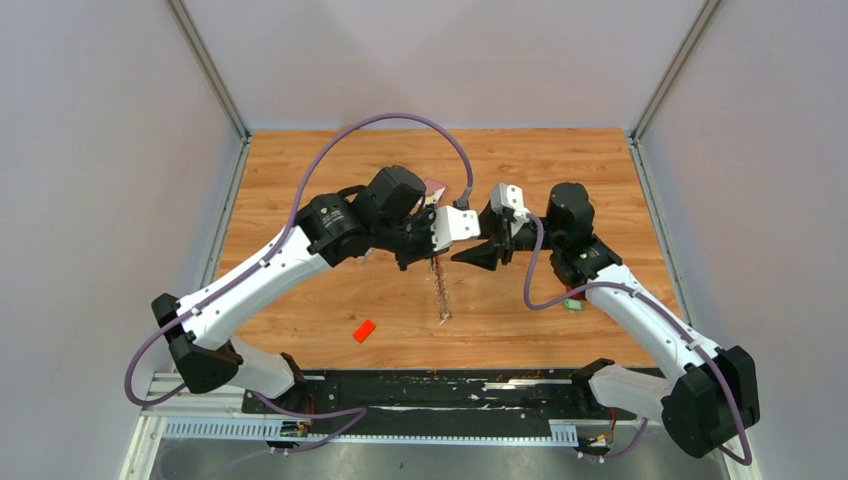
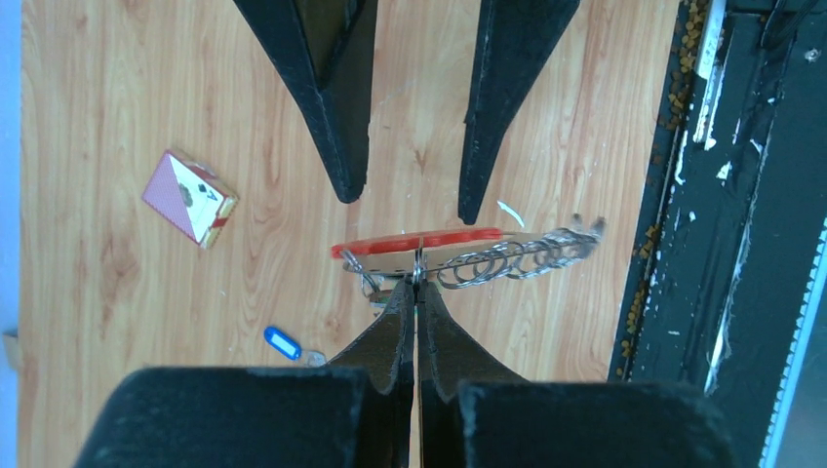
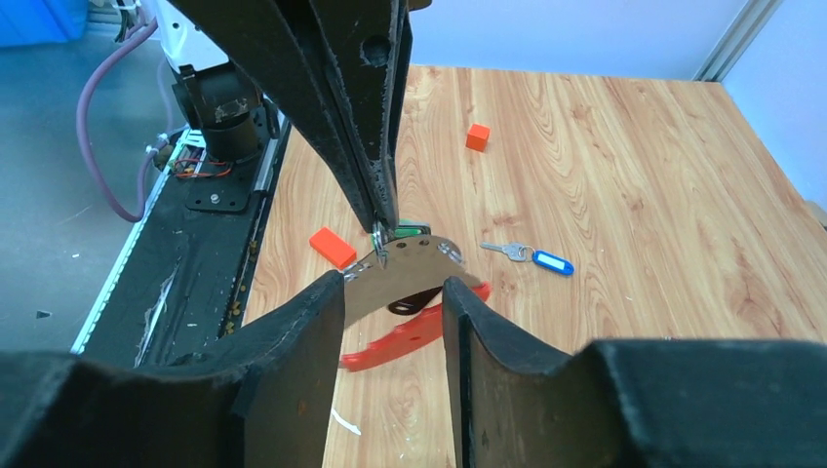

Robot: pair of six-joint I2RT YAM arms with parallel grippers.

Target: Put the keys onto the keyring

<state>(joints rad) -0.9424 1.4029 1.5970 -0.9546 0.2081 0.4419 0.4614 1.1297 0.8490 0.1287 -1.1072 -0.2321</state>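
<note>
The keyring (image 2: 419, 241) hangs above the table: a red curved strap, a brownish plate (image 3: 410, 273) and a row of metal rings (image 2: 517, 258). My left gripper (image 2: 417, 278) is shut on one of its rings, and in the top view the bunch (image 1: 440, 290) dangles below the left gripper (image 1: 432, 252). My right gripper (image 3: 395, 292) stands open just in front of the plate, its fingers (image 2: 336, 97) on either side and gripping nothing. A blue-tagged key (image 3: 551, 261) lies on the wood. A bit of green tag (image 3: 410, 230) shows behind the plate.
A flat orange-red block (image 1: 364, 330) lies near the front of the table, with an orange cube (image 3: 477, 136) farther off. A red card box (image 2: 190, 197) lies at the back. Something green (image 1: 573, 303) peeks out beside the right forearm. The black rail (image 1: 420, 385) runs along the near edge.
</note>
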